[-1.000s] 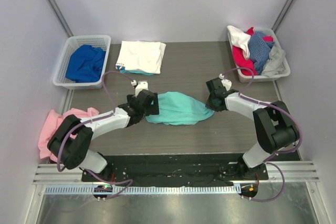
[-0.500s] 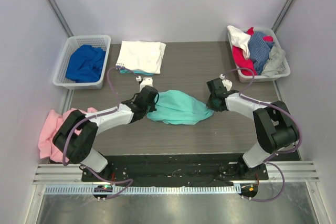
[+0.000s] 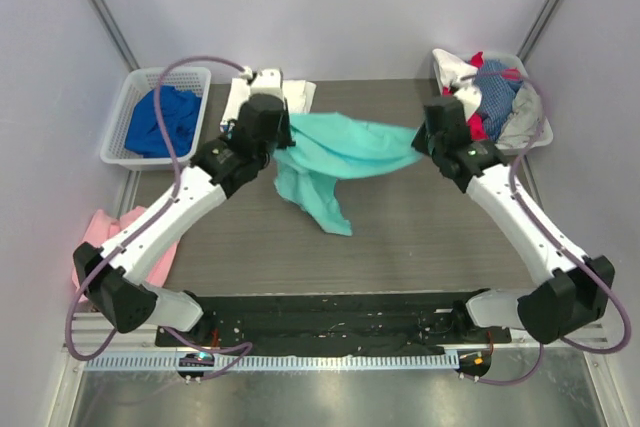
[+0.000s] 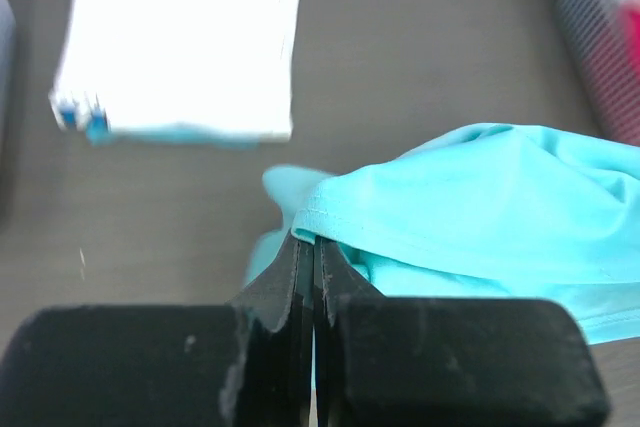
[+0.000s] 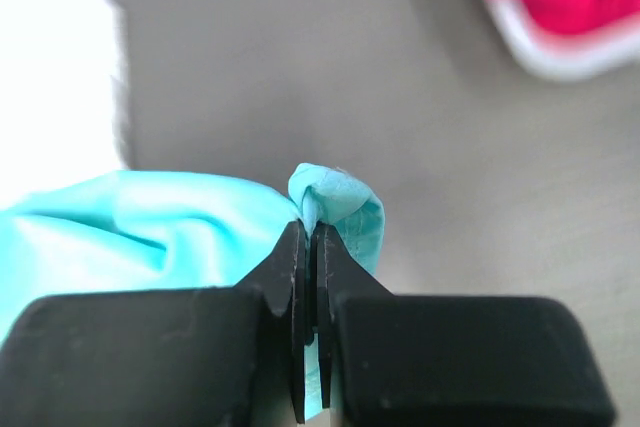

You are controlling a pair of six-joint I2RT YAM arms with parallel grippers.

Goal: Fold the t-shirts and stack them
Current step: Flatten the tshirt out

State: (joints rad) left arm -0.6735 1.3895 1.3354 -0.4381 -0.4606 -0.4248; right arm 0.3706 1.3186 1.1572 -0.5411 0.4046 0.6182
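Mint-green cloth fills the jaws of both arms. The left gripper (image 4: 306,245) is clenched tight on a hemmed edge of the mint-green t-shirt (image 3: 335,147), and the right gripper (image 5: 308,234) is pinched shut on a small bunched fold at the shirt's opposite end. In the overhead view the two arms reach toward the far half of the table (image 3: 430,237), and the shirt is strung between them above the dark surface. Its top edge runs roughly level from one gripper to the other, while a loose tail droops down near the left arm.

Just beyond the left gripper lies a folded white t-shirt (image 4: 180,47), flat on the table with a sliver of teal showing under its near edge. Farther left, a white lattice basket (image 3: 170,71) holds a crumpled royal blue t-shirt (image 3: 160,122). At the far right, a second basket (image 3: 547,127) is heaped with red, white, blue and grey garments. A pink cloth (image 3: 92,242) lies at the table's left edge.
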